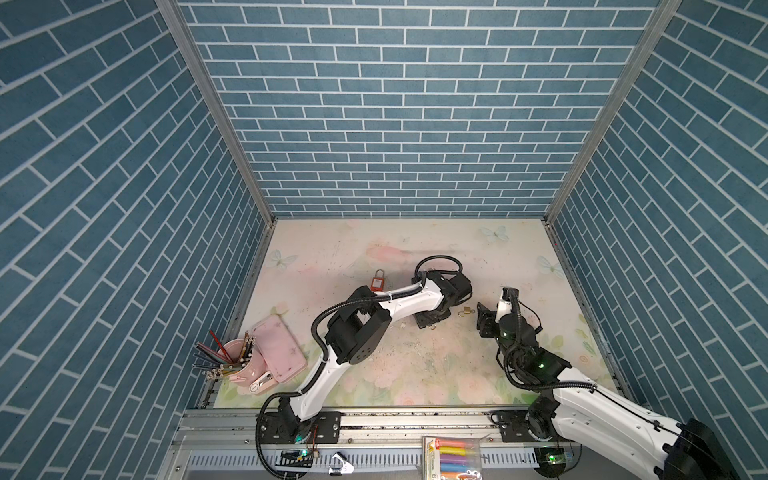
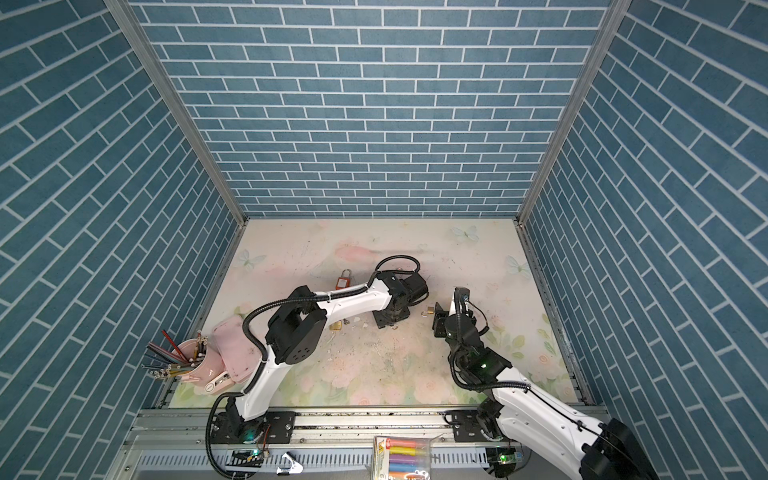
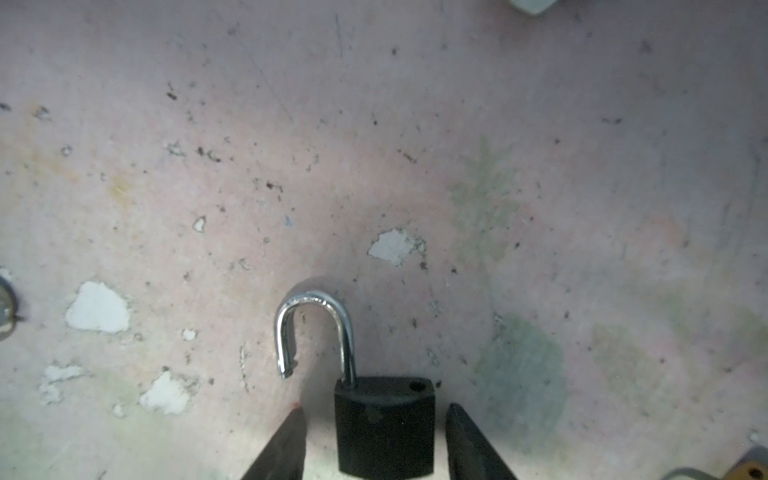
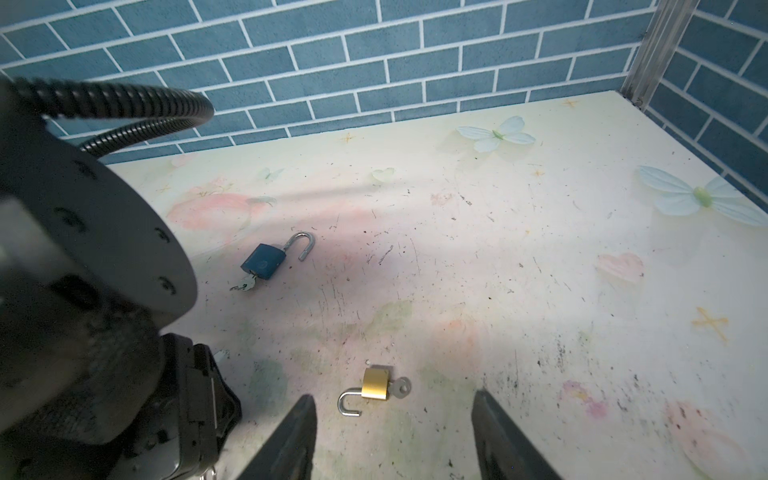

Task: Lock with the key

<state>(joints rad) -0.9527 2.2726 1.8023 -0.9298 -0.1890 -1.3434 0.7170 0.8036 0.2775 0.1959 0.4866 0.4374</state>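
Left fingers (image 3: 286,444) partly open, straddling the body of the black padlock (image 3: 384,424). A gap shows on each side, so no grip yet. Its shackle (image 3: 316,328) is swung out, free end clear of the body. The lock lies flat on the surface (image 3: 415,124); its key is not visible here.

Right fingers (image 4: 291,436) well apart and empty, over a brass padlock (image 4: 376,384) with its key (image 4: 401,387) inserted and shackle open. Blue padlock (image 4: 264,259) lies farther off.

Step in hand, by my reading: securing the lock body. Next move calls for closing squarely on the body, then pressing the shackle home and turning the key.
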